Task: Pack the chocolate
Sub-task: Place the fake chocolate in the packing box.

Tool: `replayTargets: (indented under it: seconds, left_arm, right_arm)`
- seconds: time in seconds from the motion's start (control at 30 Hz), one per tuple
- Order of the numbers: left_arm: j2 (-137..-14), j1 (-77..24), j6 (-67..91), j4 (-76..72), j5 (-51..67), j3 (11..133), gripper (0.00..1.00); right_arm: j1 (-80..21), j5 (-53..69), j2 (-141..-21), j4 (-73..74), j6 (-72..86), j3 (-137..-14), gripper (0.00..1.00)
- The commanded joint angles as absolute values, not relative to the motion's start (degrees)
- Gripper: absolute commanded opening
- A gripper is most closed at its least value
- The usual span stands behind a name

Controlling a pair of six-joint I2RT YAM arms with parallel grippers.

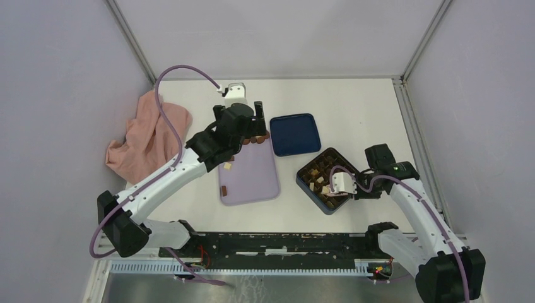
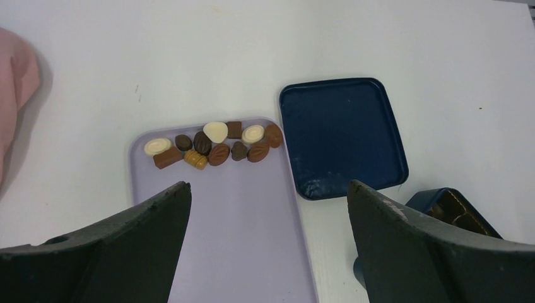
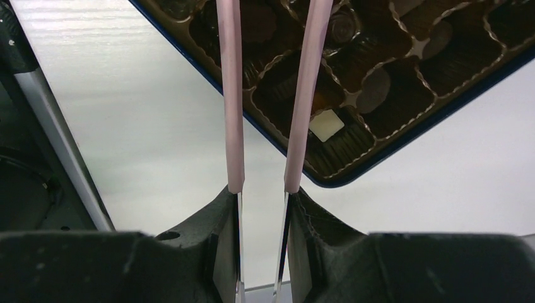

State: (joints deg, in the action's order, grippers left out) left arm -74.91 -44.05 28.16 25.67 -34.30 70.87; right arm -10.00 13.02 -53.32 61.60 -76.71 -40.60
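The left fingers (image 2: 145, 233) stand wide apart and hold nothing. They hang over the lilac tray (image 2: 240, 240), and I judge the step in hand to be the setting of a piece in the box with the right hand's tongs.

The loose chocolate (image 2: 214, 148) lies in a tight row at the far end of the tray. It is ahead of the fingertips, not between them, and more on the side of the left finger. Several pieces touch each other, so such a wide opening may catch two at once. For a later pick it seems better to choose a piece at the end of the row, for example the cream piece (image 2: 157, 146). The arm should go forward until that piece is in the middle of the gap, come down straight and close slowly.

The blue lid (image 2: 344, 132) lies just beside the tray, on the surface.

The right fingers (image 3: 189, 252) are partly closed on pink tongs (image 3: 230, 95), which reach over the box (image 3: 410, 101). Whether the tips of the tongs hold something I cannot tell. A cream square (image 3: 326, 124) sits in a compartment just right of the right blade.
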Motion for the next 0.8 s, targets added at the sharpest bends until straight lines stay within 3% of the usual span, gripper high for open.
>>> replayTargets:
  seconds: [0.0, 0.27, 0.53, 0.77]
  left_arm:
    - [-71.68, -43.77, 32.43, 25.14, -34.89, 70.14, 0.98]
    - [-70.67, -43.77, 33.22, 25.49, -35.32, 69.23, 0.98]
    - [-70.49, -43.73, 33.22, 25.66, -35.84, 69.32, 0.98]
    - [-70.41, -43.72, 33.07, 25.75, -36.11, 69.89, 0.98]
  right_arm:
    - [-9.84, 15.04, -55.12, 61.76, -80.25, -40.94, 0.24]
    - [-10.23, 15.96, -58.52, 60.2, -78.92, -42.45, 0.28]
    - [-11.9, 15.8, -59.59, 59.08, -77.15, -42.98, 0.41]
    - [-12.03, 15.99, -59.79, 60.28, -76.74, -46.31, 0.41]
